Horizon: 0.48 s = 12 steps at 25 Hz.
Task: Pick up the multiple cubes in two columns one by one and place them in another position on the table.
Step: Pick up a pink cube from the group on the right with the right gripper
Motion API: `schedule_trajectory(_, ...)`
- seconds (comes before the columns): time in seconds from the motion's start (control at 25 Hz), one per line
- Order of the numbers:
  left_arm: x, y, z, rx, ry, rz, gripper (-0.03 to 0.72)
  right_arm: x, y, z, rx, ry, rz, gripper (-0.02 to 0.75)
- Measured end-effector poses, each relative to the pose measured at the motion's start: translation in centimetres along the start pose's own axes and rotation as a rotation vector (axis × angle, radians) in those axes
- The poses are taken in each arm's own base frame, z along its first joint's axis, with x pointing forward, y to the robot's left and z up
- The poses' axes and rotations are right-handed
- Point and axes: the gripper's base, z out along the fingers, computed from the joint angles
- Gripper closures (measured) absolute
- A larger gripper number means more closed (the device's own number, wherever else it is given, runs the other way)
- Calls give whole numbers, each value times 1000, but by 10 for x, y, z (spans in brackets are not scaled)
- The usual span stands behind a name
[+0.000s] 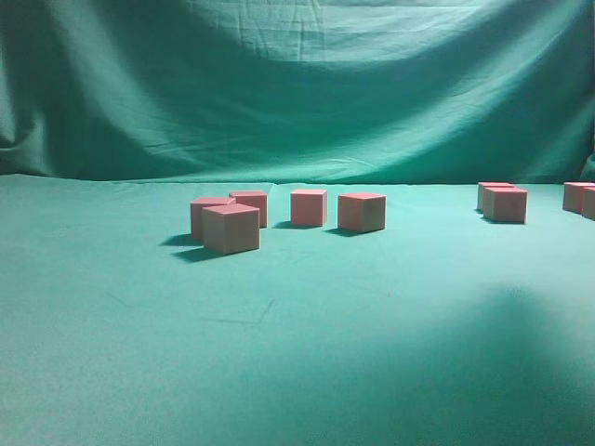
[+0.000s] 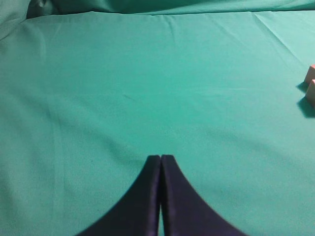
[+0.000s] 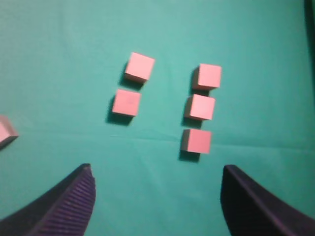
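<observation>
- The right gripper, with black ribbed fingers, is spread wide above the smooth green cloth worktop and holds nothing.
- Ahead of this gripper, five small matte reddish-pink cubes lie on the worktop in two columns.
- The column ahead and a little to the right has three cubes; the closest one is just ahead of the gap between the fingers.
- The column ahead and a little to the left has two cubes, one behind the other, and the farther one is a bit turned.
- One more pink cube is cut by the left edge of the right wrist view, well to the left of the gripper.
- The left gripper has its dark fingers pressed together, with nothing between them, over bare worktop.
- Far to the right of the left gripper, parts of two pink cubes show at the edge of the view.
- In the exterior view, five cubes stand together in a group, and neither gripper is visible there.
</observation>
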Motion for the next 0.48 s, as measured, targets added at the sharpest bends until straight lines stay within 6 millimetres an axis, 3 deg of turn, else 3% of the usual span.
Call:
schedule_trajectory(0.2, 0, 0, 0, 0, 0, 0, 688, 8, -31, 28, 1, 88, 82, 209)
schedule_trajectory(0.48, 0, 0, 0, 0, 0, 0, 688, 19, -48, 91, 1, 214, 149, 209)
